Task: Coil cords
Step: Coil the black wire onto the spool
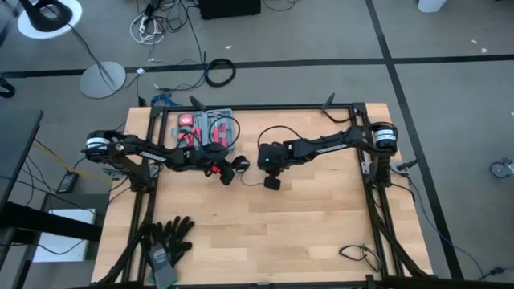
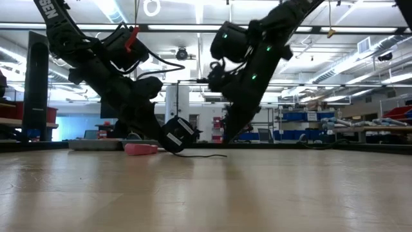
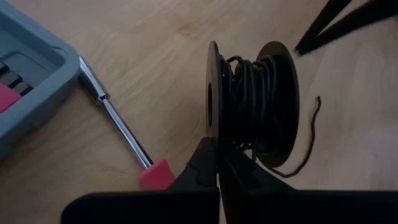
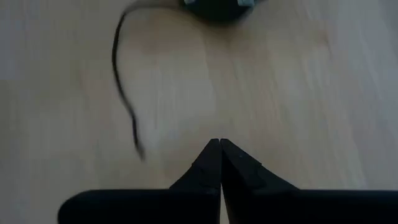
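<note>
The cords are thin black wire wound on a black two-flanged spool point(image 3: 255, 106), seen in the high view as the spool point(image 1: 239, 164) at the table's middle. A loose wire end point(image 3: 309, 140) trails from it across the wood. My left gripper point(image 3: 218, 154) is shut at the spool's rim. To the right of the spool, my right gripper point(image 4: 219, 144) is shut above bare wood, with the wire end point(image 4: 123, 93) lying beside it and nothing between its fingers. The high view places that gripper point(image 1: 271, 183) close to the spool. My left gripper pinches the rim of the spool's near flange point(image 3: 212, 127) between its two fingertips, slanting down from the table's left. The spool stands on edge with its axle level. In the low view its lower edge point(image 2: 174, 150) is at the tabletop; whether it rests there I cannot tell.
A grey tool case point(image 1: 205, 128) with red tools sits at the far left behind my left arm. A pink-handled screwdriver point(image 3: 118, 127) lies beside it. Black gloves point(image 1: 169, 237) lie near the front left, and a pair of glasses at the front right.
</note>
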